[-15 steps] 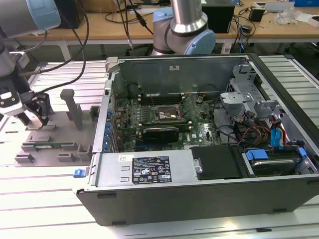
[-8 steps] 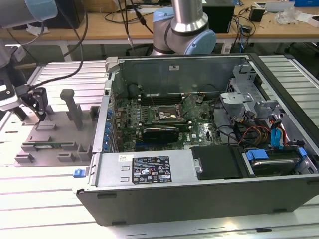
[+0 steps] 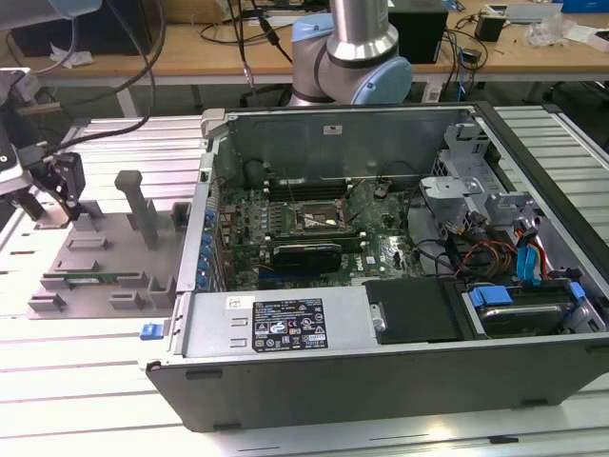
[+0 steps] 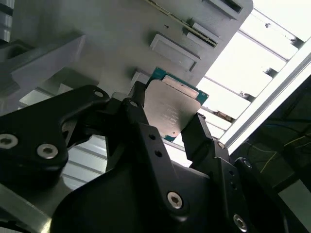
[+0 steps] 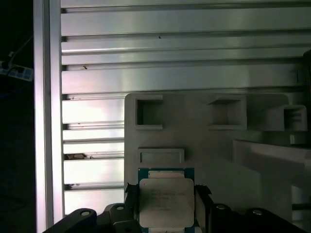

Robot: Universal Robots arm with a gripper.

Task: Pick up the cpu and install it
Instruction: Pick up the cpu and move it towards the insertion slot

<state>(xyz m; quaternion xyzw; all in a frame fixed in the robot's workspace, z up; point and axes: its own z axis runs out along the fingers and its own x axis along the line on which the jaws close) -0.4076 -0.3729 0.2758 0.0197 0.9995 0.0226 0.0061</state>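
Note:
The cpu point(image 4: 171, 108), a flat square chip with a silver top plate and a greenish rim, sits between my gripper's point(image 4: 167, 120) two black fingers point(image 4: 137, 108), which press on its opposite edges. In the first wrist view the cpu point(image 5: 166, 203) is just over the grey fixture plate point(image 5: 204, 141), with my gripper point(image 5: 166, 195) shut on it. In the exterior view my gripper point(image 3: 67, 202) hangs over the far corner of the fixture plate point(image 3: 109, 249) on the exterior view's left, well away from the metal-framed socket point(image 3: 322, 221) on the motherboard inside the open computer case point(image 3: 381, 286).
The fixture plate carries raised grey blocks, an upright post point(image 3: 140, 205) and a thin green memory stick point(image 3: 90, 279). The case walls point(image 3: 205, 219) rise between the plate and the motherboard. Drive bays and cables point(image 3: 514, 257) fill the case's right side. The arm's base point(image 3: 352, 57) stands behind.

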